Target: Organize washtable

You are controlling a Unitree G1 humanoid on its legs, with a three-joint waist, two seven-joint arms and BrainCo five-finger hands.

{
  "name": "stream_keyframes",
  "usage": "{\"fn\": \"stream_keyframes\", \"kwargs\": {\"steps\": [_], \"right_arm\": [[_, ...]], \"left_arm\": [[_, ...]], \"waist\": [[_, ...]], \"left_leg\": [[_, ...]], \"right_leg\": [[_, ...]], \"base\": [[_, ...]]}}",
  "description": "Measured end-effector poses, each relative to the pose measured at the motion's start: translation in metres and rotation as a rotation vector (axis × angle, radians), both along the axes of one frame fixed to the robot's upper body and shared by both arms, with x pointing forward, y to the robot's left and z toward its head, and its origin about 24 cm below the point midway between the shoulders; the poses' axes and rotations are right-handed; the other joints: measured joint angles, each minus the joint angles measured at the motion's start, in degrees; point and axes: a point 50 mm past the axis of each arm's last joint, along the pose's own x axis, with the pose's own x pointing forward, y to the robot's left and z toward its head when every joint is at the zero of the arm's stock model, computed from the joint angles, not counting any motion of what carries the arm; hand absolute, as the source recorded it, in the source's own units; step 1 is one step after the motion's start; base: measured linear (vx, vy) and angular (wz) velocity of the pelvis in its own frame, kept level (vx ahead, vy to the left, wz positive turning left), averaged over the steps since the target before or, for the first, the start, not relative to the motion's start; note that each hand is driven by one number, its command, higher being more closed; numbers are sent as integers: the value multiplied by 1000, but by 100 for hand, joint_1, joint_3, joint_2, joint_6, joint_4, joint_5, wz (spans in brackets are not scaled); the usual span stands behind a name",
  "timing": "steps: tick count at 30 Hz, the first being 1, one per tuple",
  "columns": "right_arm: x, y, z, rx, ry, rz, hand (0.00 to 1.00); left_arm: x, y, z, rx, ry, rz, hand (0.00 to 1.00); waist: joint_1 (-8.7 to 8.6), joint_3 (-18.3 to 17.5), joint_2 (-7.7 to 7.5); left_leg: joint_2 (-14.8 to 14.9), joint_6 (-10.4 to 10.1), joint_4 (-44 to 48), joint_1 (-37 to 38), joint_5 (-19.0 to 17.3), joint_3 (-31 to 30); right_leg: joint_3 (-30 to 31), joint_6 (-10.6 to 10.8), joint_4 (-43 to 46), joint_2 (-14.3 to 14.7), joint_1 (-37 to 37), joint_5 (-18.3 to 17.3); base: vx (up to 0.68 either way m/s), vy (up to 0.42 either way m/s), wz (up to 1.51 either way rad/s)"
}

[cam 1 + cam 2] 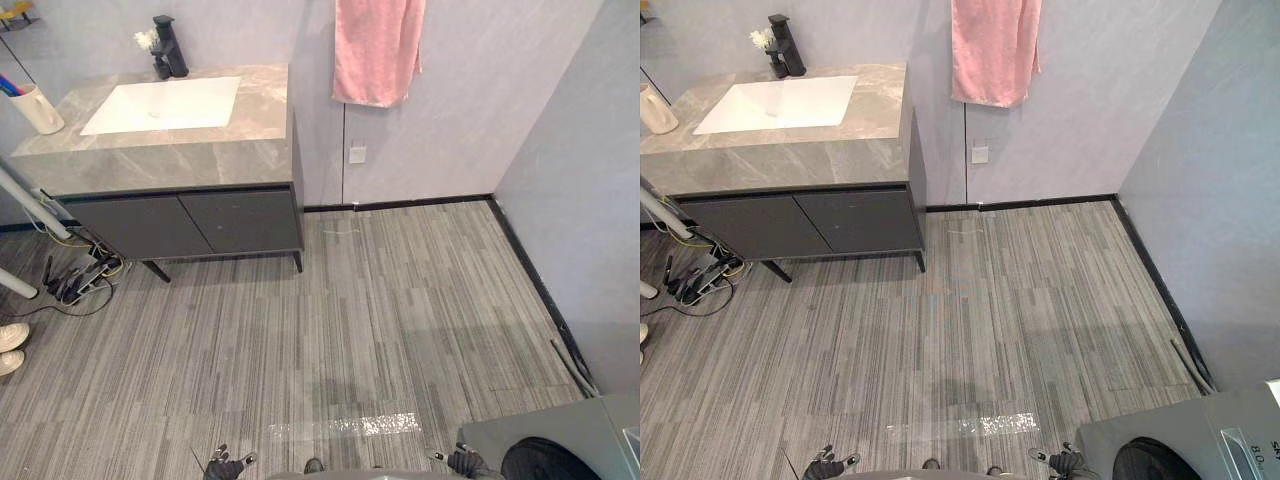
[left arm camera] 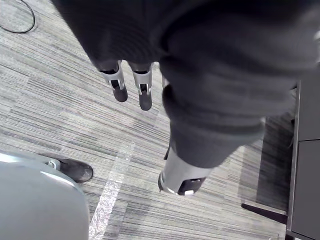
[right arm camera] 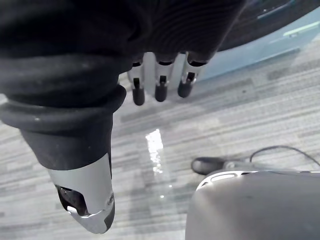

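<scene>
Judged as the approach step, standing well back on striped grey floor (image 1: 400, 320). Far ahead and to the left of the left hand: the washtable (image 1: 150, 165), not yet reached. Close beside the right hand: a washer (image 1: 1210, 430). High ahead of both hands, a pink towel (image 1: 375, 50). On the washtable, a white sink (image 1: 165, 103), a cup (image 1: 38, 108) at the far-left end, a black tap (image 1: 168, 48) behind the sink. Left hand (image 2: 142, 92) and right hand (image 3: 160, 85) hanging low with straight, relaxed fingers, holding nothing. Next, probably: walking closer, then lifting the hands to washtable height. From the left eye, brushes (image 1: 10, 85) in the cup; from the right eye, more washer; from the wrists, the finger pose up close.
</scene>
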Motion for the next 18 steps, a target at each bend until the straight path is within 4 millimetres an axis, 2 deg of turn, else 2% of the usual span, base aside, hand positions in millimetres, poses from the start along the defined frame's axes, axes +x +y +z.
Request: {"fn": "stream_keyframes", "kwargs": {"steps": [4,18], "right_arm": [[1,0,0,1,-2,0,0],[1,1,0,4,-6,-11,0]], "left_arm": [[0,0,0,1,-1,0,0],[1,1,0,2,-4,0,0]], "waist": [[3,32,-11],[1,31,-14]], "left_leg": [[31,46,-62,19,30,45],[107,45,-63,54,30,89]], "right_leg": [[3,-78,-103,46,1,64],[-13,-45,-183,128,110,42]], "base": [[-58,-18,-3],[11,-20,0]]}}
